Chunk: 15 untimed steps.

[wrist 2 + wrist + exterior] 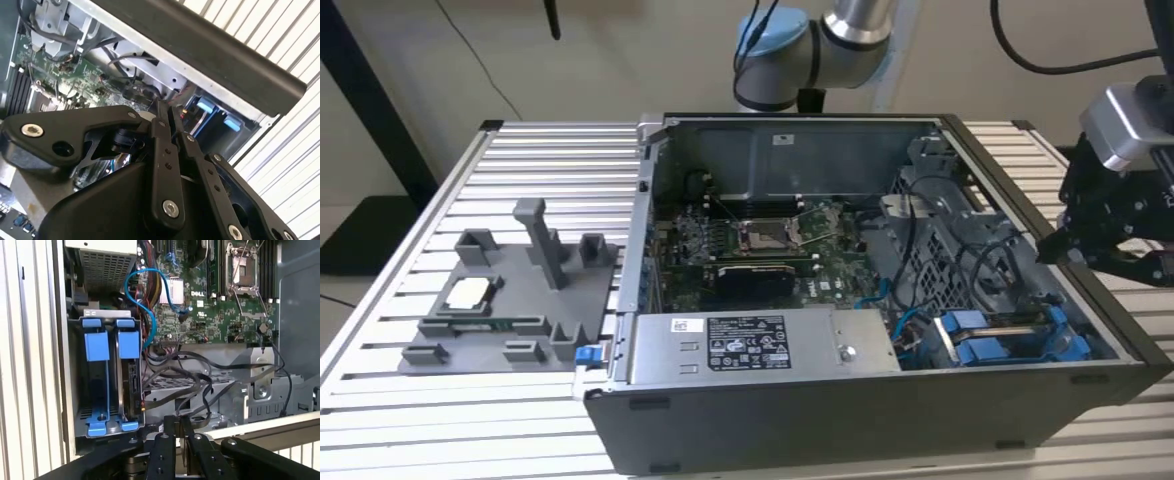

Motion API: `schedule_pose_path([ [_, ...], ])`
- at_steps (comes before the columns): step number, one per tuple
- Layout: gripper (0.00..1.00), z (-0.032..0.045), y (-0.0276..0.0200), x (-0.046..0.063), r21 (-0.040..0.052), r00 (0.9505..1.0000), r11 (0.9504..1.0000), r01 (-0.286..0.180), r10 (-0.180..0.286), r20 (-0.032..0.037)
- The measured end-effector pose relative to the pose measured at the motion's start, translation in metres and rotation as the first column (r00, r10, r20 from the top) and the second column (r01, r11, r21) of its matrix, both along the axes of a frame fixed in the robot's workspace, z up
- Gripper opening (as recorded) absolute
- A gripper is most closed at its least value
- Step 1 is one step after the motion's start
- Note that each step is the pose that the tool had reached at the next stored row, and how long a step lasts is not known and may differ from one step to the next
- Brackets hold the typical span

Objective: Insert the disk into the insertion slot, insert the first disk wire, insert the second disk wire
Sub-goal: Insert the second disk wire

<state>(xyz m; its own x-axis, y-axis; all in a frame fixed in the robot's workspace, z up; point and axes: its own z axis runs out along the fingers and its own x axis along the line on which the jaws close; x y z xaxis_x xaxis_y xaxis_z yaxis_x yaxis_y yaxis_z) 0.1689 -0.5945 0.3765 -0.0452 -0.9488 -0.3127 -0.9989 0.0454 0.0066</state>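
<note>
Soft, even room light fills the exterior view: the slatted table [374, 400] reads pale, and the computer case [854, 420] is dimmer inside, with a faint shadow under it at six o'clock. In both wrist views the table slats glare near white, and the black gripper [165, 111] [176, 421] close to the lens looks soft, with a dull sheen.

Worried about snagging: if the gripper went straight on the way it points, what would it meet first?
Probably the black cables ahead of the gripper, inside the computer case, though depth is unclear.
</note>
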Motion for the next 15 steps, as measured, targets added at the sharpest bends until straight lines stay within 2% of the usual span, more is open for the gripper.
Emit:
schedule_pose_path([
  [2, 0.16, 0.0001, 0.0011, -0.006, -0.0067, 1.0, 1.0, 0.0, 0.0, -0.0011],
  [7, 0.16, 0.0001, 0.0033, -0.021, -0.0535, 1.0, 0.9986, -0.003, 0.003, -0.005],
  [11, 0.16, 0.0002, 0.0049, -0.031, -0.1018, 0.9999, 0.9948, -0.009, 0.008, -0.0083],
  [15, 0.16, 0.0001, 0.0062, -0.035, -0.1533, 0.9996, 0.9878, -0.029, 0.027, -0.0124],
])
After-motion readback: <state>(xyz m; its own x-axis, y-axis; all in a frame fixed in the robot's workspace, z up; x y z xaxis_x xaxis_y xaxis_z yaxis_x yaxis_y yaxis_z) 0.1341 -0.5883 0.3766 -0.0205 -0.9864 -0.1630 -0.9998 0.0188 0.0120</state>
